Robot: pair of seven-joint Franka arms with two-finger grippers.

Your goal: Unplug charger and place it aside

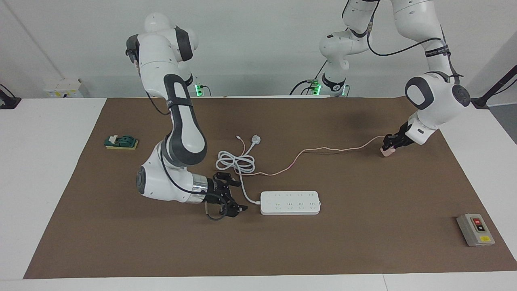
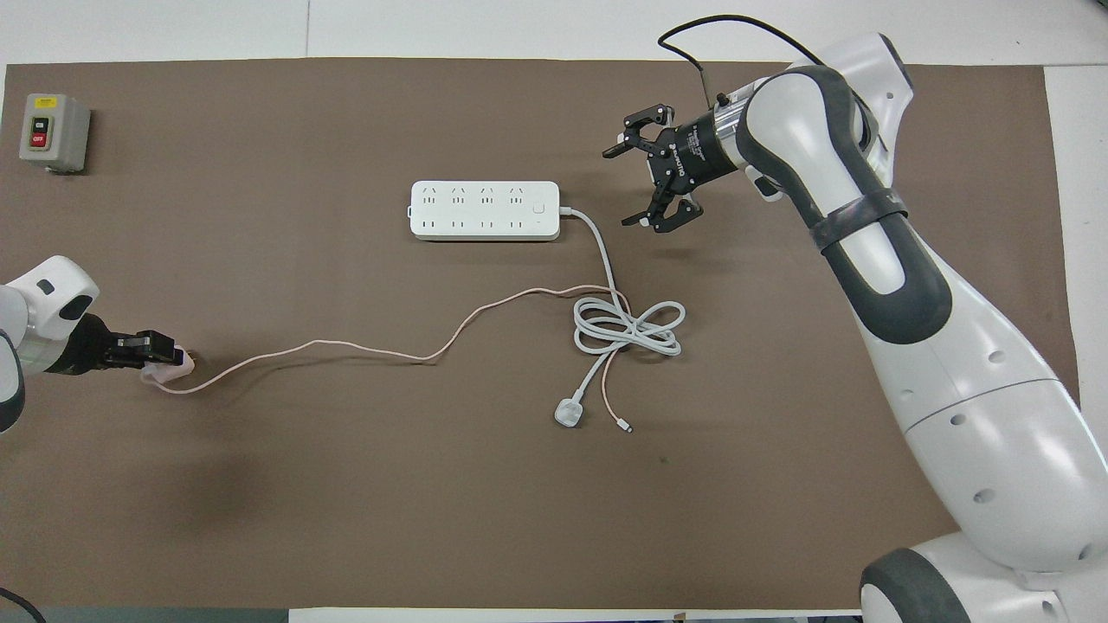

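The pale-pink charger (image 1: pixel 387 152) is out of the power strip (image 1: pixel 291 202) and held in my left gripper (image 1: pixel 388 147), low over the mat toward the left arm's end of the table. In the overhead view the left gripper (image 2: pixel 169 362) is starting to open around the charger (image 2: pixel 166 374). The charger's thin pink cable (image 1: pixel 323 150) trails across the mat (image 2: pixel 346 346) to the white cord coil. My right gripper (image 1: pixel 230 198) is open and empty, low over the mat beside the power strip's (image 2: pixel 485 210) cord end, apart from it (image 2: pixel 658 177).
The strip's thick white cord lies coiled (image 1: pixel 236 161) nearer to the robots than the strip, ending in a round white plug (image 1: pixel 255 140). A grey switch box (image 1: pixel 475 229) sits at the left arm's end. A green block (image 1: pixel 121 142) sits at the right arm's end.
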